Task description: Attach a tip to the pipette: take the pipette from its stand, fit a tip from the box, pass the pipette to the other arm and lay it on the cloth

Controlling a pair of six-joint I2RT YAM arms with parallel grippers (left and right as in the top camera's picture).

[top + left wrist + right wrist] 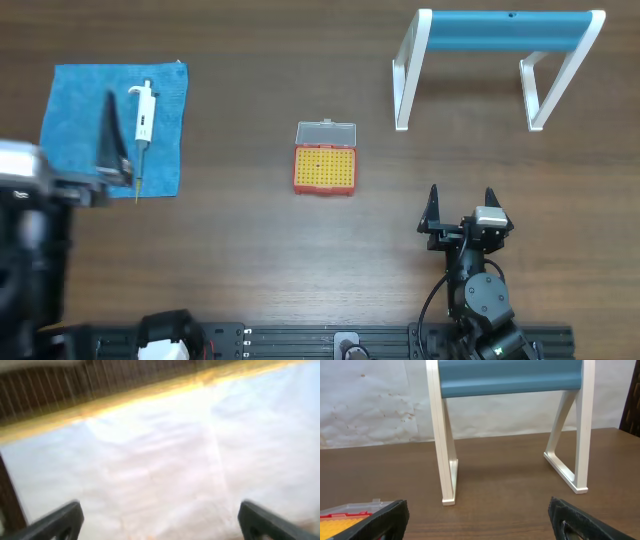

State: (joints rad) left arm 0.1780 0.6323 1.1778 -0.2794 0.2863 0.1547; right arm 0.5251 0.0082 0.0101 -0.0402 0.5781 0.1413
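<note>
We see the pipette (143, 115) lying flat on the blue cloth (70, 110) at about nine o'clock on the table (250, 260). Its white body is toward twelve o'clock and its slender point toward six, where it reaches the cloth's near edge. Just beside it, on its nine o'clock side, the left gripper (160, 510) hangs over the cloth. Its own wrist view shows the two dark fingers (60, 522) spread wide apart with nothing between them and a pale, blurred upright surface ahead. That view does not show the pipette, which we can place only from the top view.

Near the table's centre, well apart from the cloth, sits the tip box (325, 170), with an orange tray and a clear lid folded back toward twelve o'clock. The right wrist view catches one corner of it beside a finger.

At about one o'clock stands the pipette stand (500, 35), a blue bar on white legs. From above we see both the bar and the legs. The right wrist view looks at it side-on and shows the legs resting on the wood.

The right gripper (461, 192) hovers at about five o'clock, facing the stand, with its fingers parted and holding nothing.
</note>
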